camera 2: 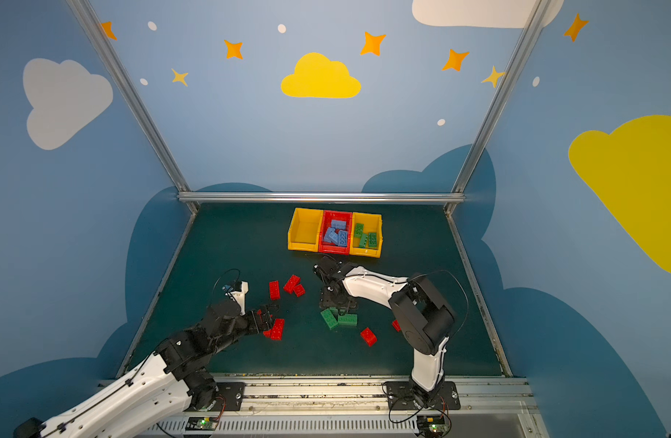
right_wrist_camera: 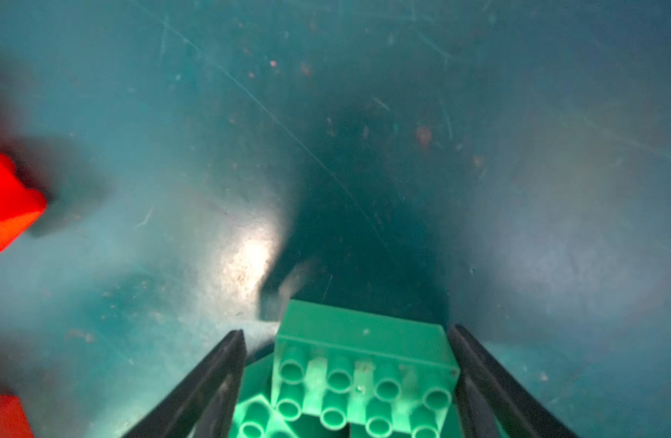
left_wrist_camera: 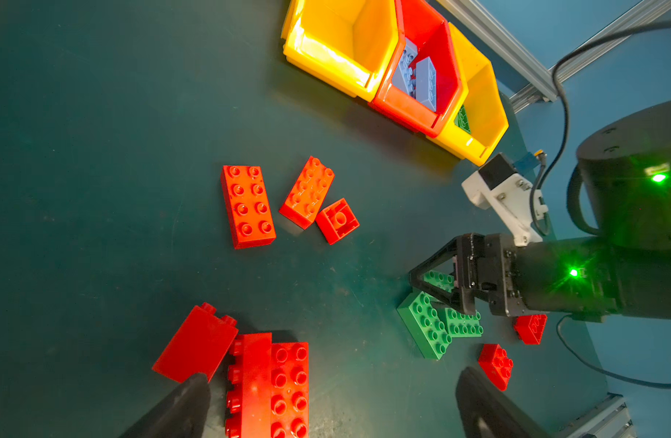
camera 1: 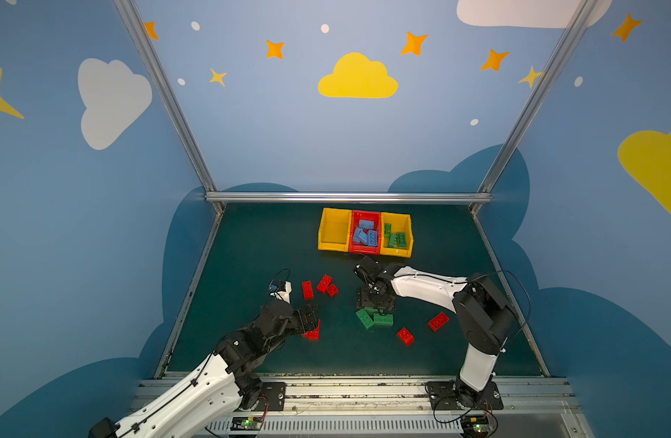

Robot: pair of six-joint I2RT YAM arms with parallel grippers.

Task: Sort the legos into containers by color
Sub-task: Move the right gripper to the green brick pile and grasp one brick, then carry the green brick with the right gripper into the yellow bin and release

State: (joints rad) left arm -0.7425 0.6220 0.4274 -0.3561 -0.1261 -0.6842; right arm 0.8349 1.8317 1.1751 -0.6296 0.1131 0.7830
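Observation:
My right gripper (camera 1: 377, 309) (right_wrist_camera: 347, 333) points down over three green legos (camera 1: 383, 320), open. One green brick (right_wrist_camera: 364, 364) sits between its fingers, touching one finger with a gap at the other. My left gripper (camera 1: 311, 322) (left_wrist_camera: 332, 402) hangs open over three red legos (left_wrist_camera: 269, 383), which lie close to one finger. The containers stand in a row at the back. The left yellow bin (camera 1: 333, 231) is empty, the red bin (camera 1: 364, 248) holds blue legos (camera 1: 364, 233), and the right yellow bin (camera 1: 396, 252) holds green ones.
Three red bricks (camera 1: 307, 290) lie left of centre, between the arms and the bins. Two more red bricks (camera 1: 405, 336) (camera 1: 438, 321) lie near the right arm's elbow. Aluminium rails (camera 1: 349, 197) edge the dark green mat.

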